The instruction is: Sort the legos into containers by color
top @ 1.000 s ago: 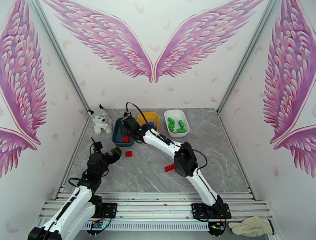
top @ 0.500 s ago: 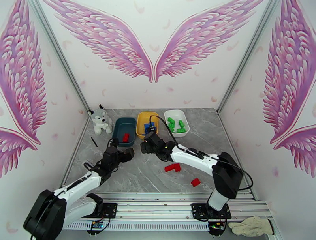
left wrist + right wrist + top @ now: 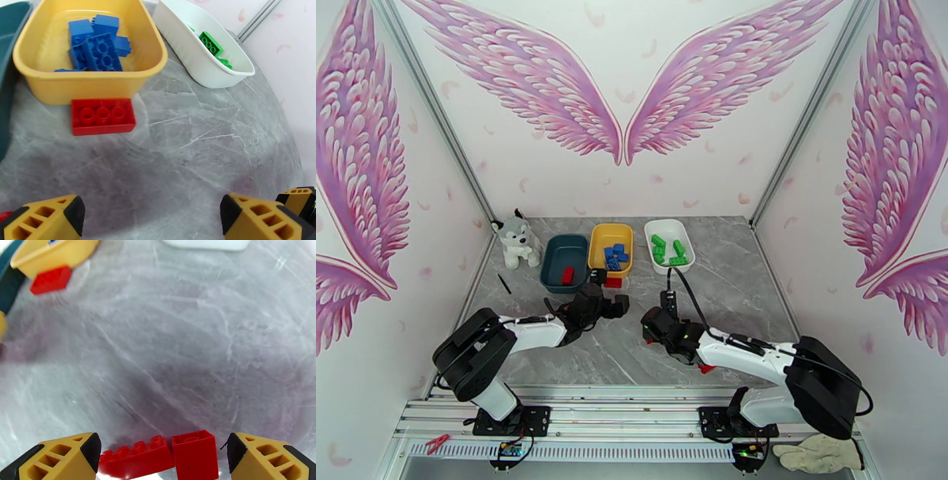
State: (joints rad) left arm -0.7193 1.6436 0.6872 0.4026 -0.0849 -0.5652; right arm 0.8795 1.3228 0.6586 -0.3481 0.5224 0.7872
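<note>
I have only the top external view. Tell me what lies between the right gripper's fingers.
Observer: In the right wrist view, the right gripper is open. A long red brick and a taller square red brick lie end to end on the table between its fingers.
Operator: Check the left gripper.
Observer: In the left wrist view, the left gripper is open, with bare table between its fingers.
Operator: Report the brick ahead of it.
Observer: That red brick lies flat, studs down, its long side along the yellow tray's near wall.

Red brick point(image 3: 103, 116) flat beside yellow tray point(image 3: 91, 85) — blue bricks point(image 3: 100, 51) inside.
</note>
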